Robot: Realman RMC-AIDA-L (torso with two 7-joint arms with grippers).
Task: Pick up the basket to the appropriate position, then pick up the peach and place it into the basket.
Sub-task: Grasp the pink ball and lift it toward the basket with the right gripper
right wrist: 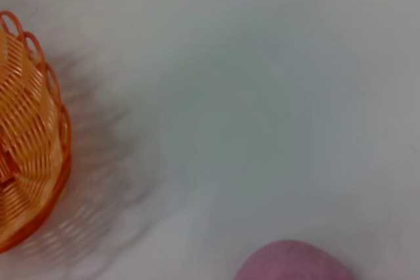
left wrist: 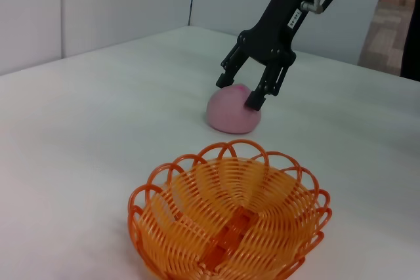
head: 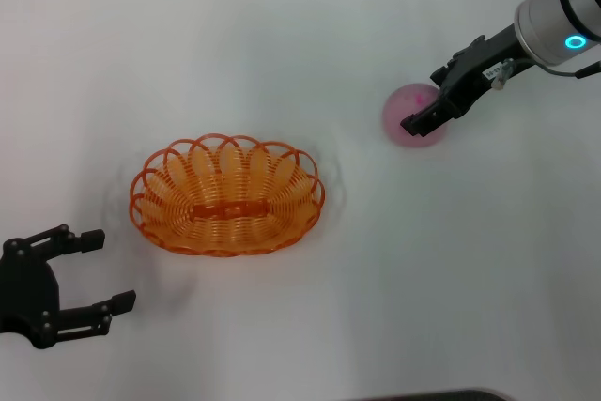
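The orange wire-look basket [head: 225, 196] sits upright and empty on the white table, left of centre. It also shows in the left wrist view [left wrist: 230, 227] and at the edge of the right wrist view [right wrist: 26, 155]. The pink peach [head: 402, 112] rests on the table to the basket's right and farther back; it also shows in the left wrist view [left wrist: 230, 115] and the right wrist view [right wrist: 292, 263]. My right gripper [head: 424, 100] is open, lowered over the peach with its fingers either side of the top [left wrist: 239, 92]. My left gripper [head: 108, 271] is open and empty, near the front left of the basket.
The white table [head: 300, 25] stretches around both objects. A dark strip [head: 432, 395] marks its front edge. A wall and a doorway stand behind the table in the left wrist view.
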